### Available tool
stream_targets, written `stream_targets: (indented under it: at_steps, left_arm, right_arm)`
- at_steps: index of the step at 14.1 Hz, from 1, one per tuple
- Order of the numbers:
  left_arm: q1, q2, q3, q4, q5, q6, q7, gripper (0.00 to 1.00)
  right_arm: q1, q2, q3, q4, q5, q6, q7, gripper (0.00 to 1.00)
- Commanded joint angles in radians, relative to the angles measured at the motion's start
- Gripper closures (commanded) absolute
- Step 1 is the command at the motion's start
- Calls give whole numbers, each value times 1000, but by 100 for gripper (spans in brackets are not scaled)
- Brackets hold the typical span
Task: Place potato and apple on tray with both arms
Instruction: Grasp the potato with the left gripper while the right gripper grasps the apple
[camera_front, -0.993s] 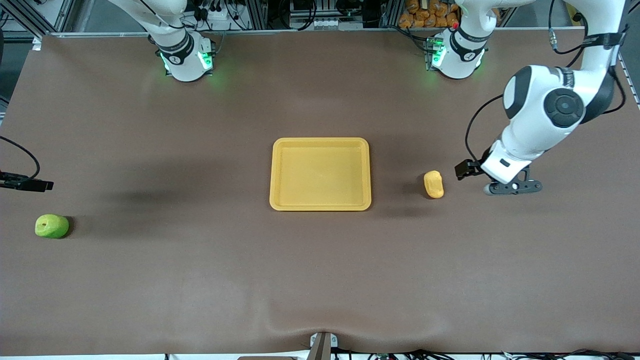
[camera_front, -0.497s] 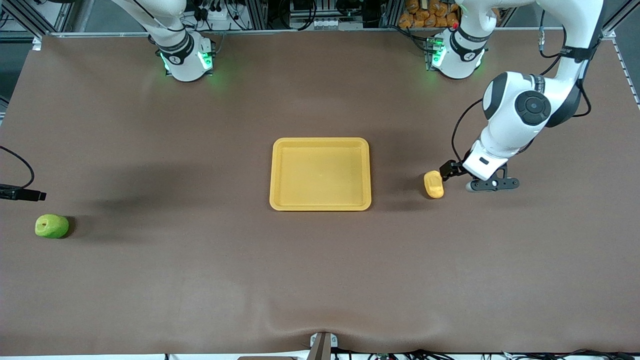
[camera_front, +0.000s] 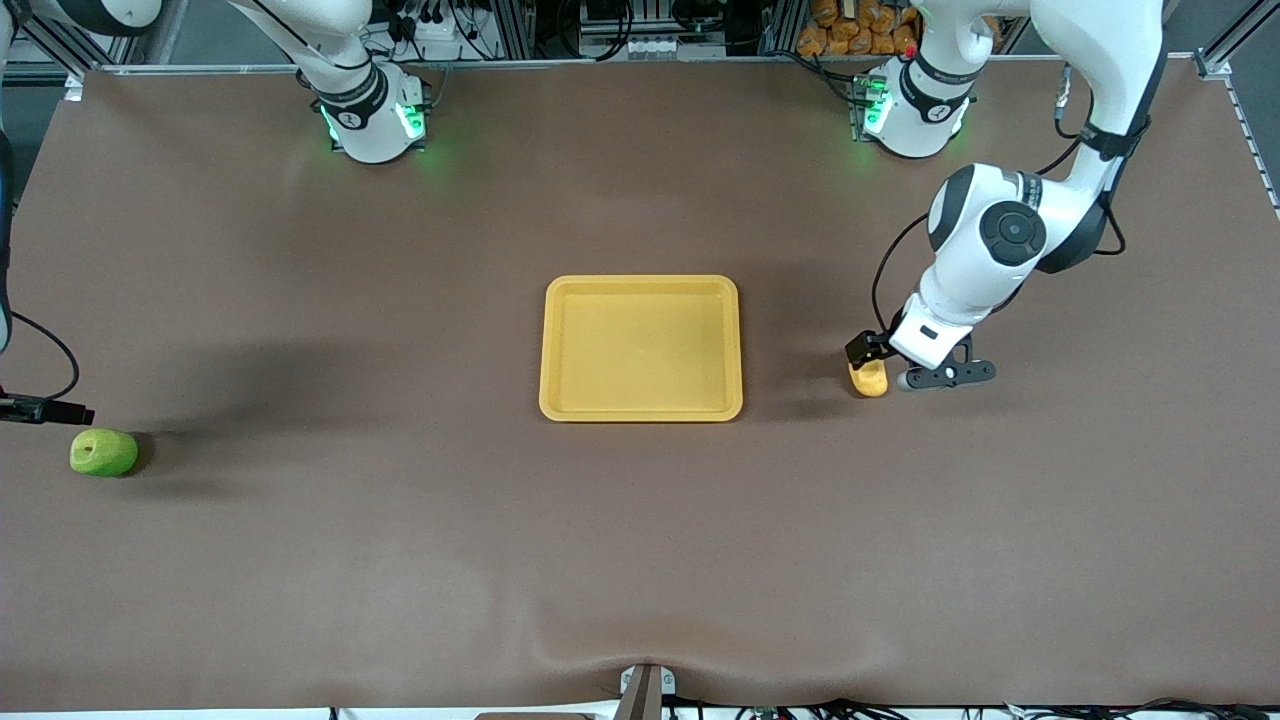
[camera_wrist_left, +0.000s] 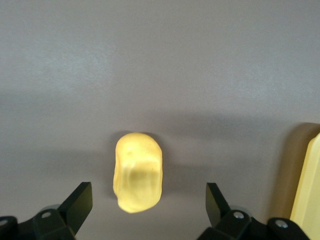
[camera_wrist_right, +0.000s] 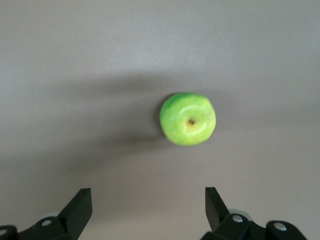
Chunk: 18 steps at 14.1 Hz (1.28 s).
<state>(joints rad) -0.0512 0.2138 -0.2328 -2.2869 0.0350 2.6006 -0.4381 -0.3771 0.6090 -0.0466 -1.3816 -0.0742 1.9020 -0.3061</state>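
Note:
The yellow-orange potato lies on the brown table beside the tray, toward the left arm's end. My left gripper hangs over it, open. In the left wrist view the potato sits between the two spread fingertips of the left gripper, untouched. The green apple lies at the right arm's end of the table. In the right wrist view my right gripper is open and empty, with the apple ahead of the fingertips and apart from them. The tray is empty.
The tray's rim shows at the edge of the left wrist view, close beside the potato. A black part with a cable on the right arm pokes in just above the apple. A metal bracket stands at the table's front edge.
My left arm has swung toward the tray and come down over the potato. The right arm's black part has shifted closer to the apple. Potato, apple and tray have not moved.

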Motion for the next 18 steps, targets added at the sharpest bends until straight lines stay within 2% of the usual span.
stream_targets:
  at_steps: [1, 4, 6, 13, 16, 18]
  left_arm:
    - [4, 33, 3, -28, 17, 79, -22, 0]
    - [11, 76, 4, -62, 17, 177, -22, 0]
    - [11, 91, 7, -60, 19, 182, -21, 0]
    - [11, 118, 9, -60, 26, 184, -21, 1]
    - [11, 133, 10, -57, 26, 184, -19, 26]
    - [5, 133, 10, -54, 26, 182, -16, 47]
  right_arm:
    - [-43, 47, 19, 18, -19, 63, -47, 0]
    - [-49, 87, 19, 18, -19, 140, -82, 0]
    - [-58, 112, 19, 18, -18, 205, -91, 0]
    - [-77, 181, 22, 27, -12, 287, -93, 0]
    - [-91, 190, 22, 27, 23, 296, -90, 0]
    - [-94, 202, 22, 27, 69, 298, -91, 0]
